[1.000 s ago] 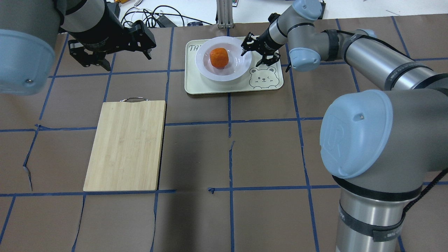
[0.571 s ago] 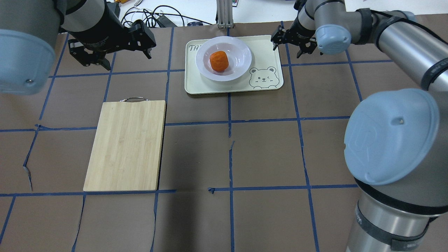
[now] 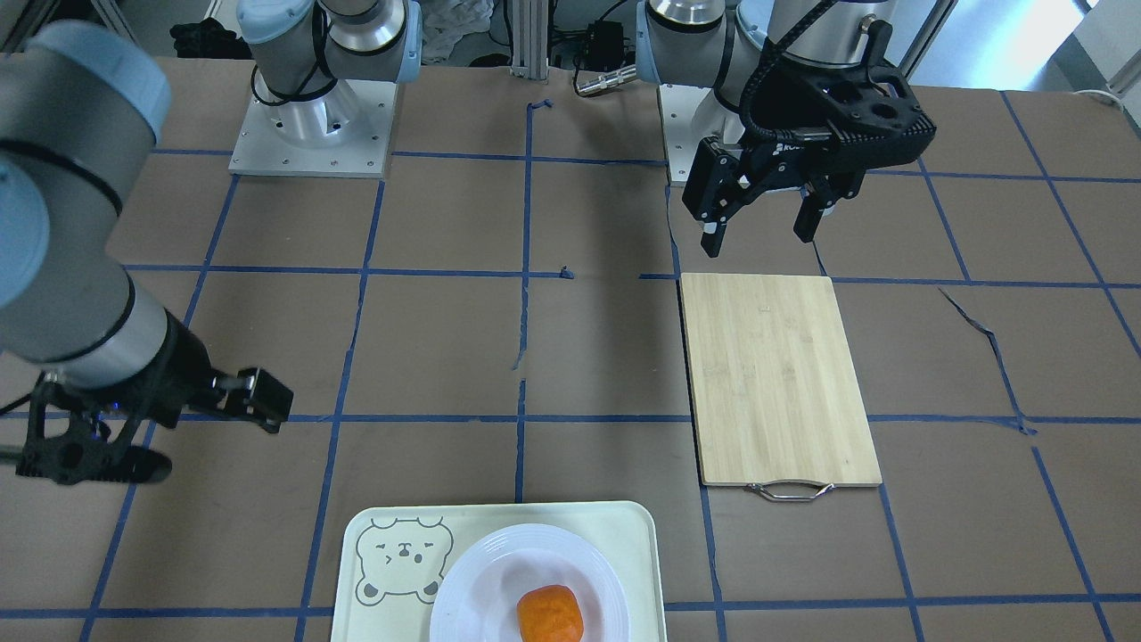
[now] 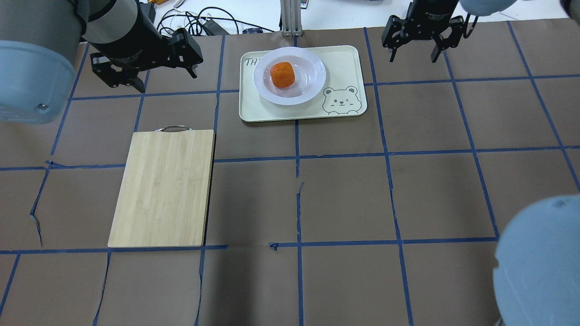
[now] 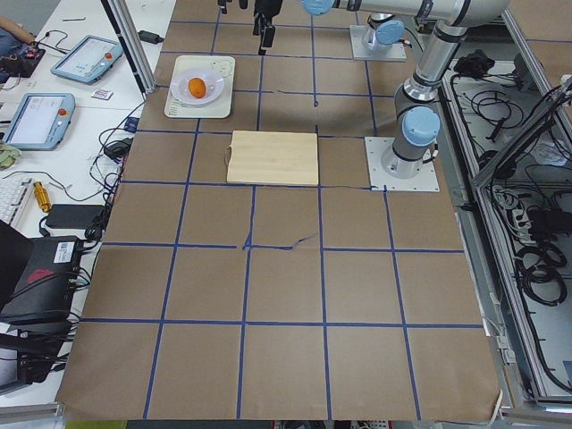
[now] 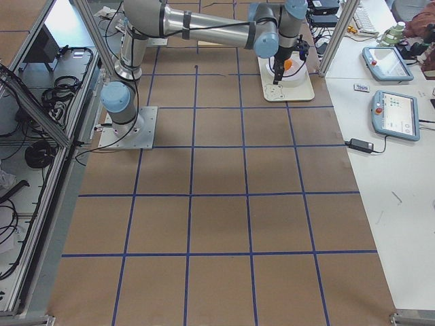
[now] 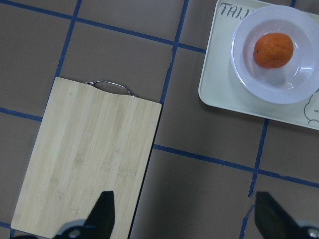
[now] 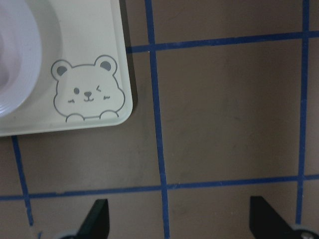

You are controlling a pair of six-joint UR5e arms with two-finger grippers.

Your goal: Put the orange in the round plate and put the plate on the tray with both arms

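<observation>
The orange (image 4: 282,74) lies in the sunken centre of the white round plate (image 4: 313,84). That plate rests on the pale tray (image 4: 349,63), beside its bear face. My right gripper (image 4: 413,57) hangs open and holds nothing, over bare table to the right of the tray. Its wrist view shows the tray's bear corner (image 8: 89,89) and a slice of the plate (image 8: 17,64). To the left of the tray my left gripper (image 4: 165,79) is open and holds nothing. Its wrist view looks down on the orange (image 7: 272,50) in the plate (image 7: 294,87).
A bamboo cutting board (image 4: 165,188) with a metal handle lies on the left half of the table, nearer to me than the tray. Cables (image 4: 204,20) and a metal post (image 4: 290,18) sit beyond the far edge. Brown paper with blue tape lines covers the table.
My right gripper has left the plate's right rim and moved right and farther back, off the tray. Plate, orange and tray stay put. The left gripper has barely moved.
</observation>
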